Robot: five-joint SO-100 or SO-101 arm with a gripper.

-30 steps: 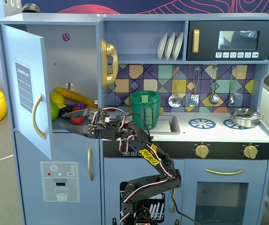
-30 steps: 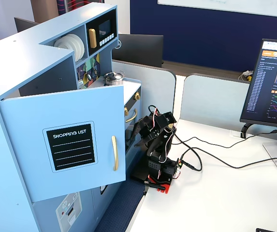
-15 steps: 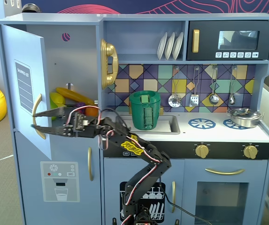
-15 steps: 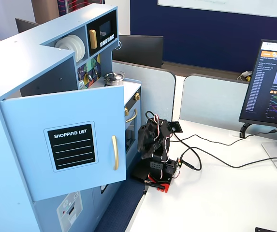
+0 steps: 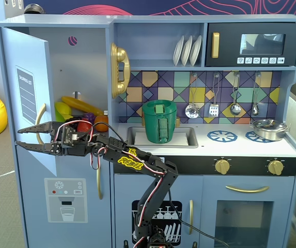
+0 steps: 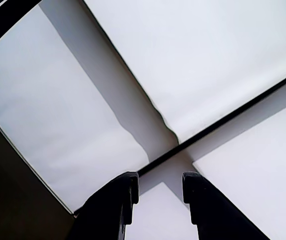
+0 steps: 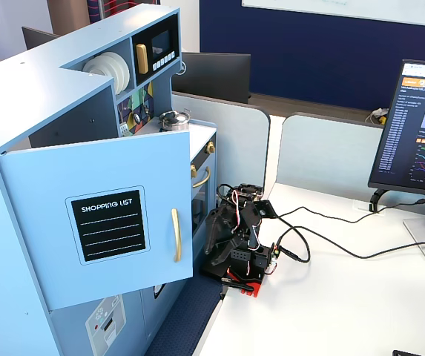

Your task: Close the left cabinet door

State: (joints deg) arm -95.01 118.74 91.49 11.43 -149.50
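Observation:
The left cabinet door (image 5: 31, 98) is light blue with a black SHOPPING LIST panel and a curved gold handle (image 5: 41, 117). It stands swung well open from the cabinet. In the other fixed view its outer face (image 7: 93, 215) and handle (image 7: 175, 234) show fully. My gripper (image 5: 19, 137) is open and empty. It points left in front of the door's lower part, at the handle's lower end. In the wrist view the gripper (image 6: 160, 192) has its jaws apart with nothing between them, and only pale panels lie beyond. The arm's base (image 7: 242, 256) stands right of the door.
Toy food (image 5: 80, 111) sits inside the open cabinet. Below is a door with a dispenser graphic (image 5: 65, 199). A gold telephone (image 5: 119, 70), a green pot (image 5: 159, 121) in the sink and a microwave (image 5: 253, 44) lie to the right. A monitor (image 7: 420, 133) and cables are on the white table (image 7: 346, 311).

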